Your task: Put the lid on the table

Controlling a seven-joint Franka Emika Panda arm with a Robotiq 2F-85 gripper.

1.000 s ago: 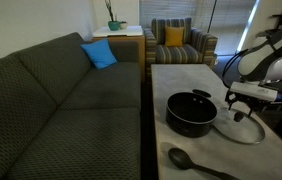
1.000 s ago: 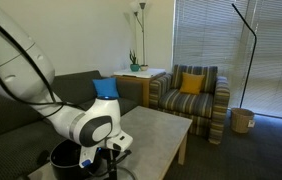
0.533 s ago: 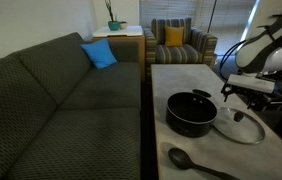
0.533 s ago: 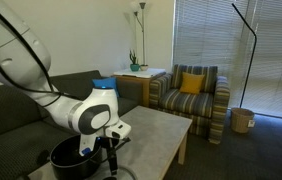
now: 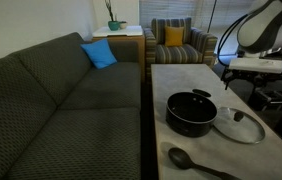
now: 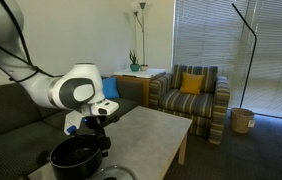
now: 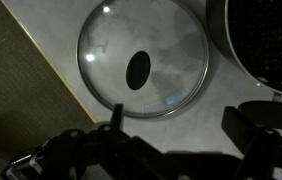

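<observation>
Hovering well above the counter (image 5: pixel 181 75), fingers (image 7: pixel 259 120) spread wide. Nothing between them, touching nothing.

Wrist view looks straight down. The lid (image 7: pixel 143 72) is below the fingers, clear of both, no contact. It lies flat on the counter, dark knob (image 7: pixel 138 70) up, metal rim fully on the stone top. It's near the counter edge, where a dark textured surface (image 7: pixel 11 90) begins. Black pot (image 7: pixel 271 40) is just beside the lid; can't tell if the rims touch.

In an exterior view the lid (image 5: pixel 239 125) is on the side of the pot (image 5: pixel 191 112) away from the sofa (image 5: pixel 61 100). A black spoon (image 5: pixel 193 160) lies nearer the camera, apart from both. In an exterior view the fingers (image 6: pixel 93 125) hang above the lid, not touching it.
</observation>
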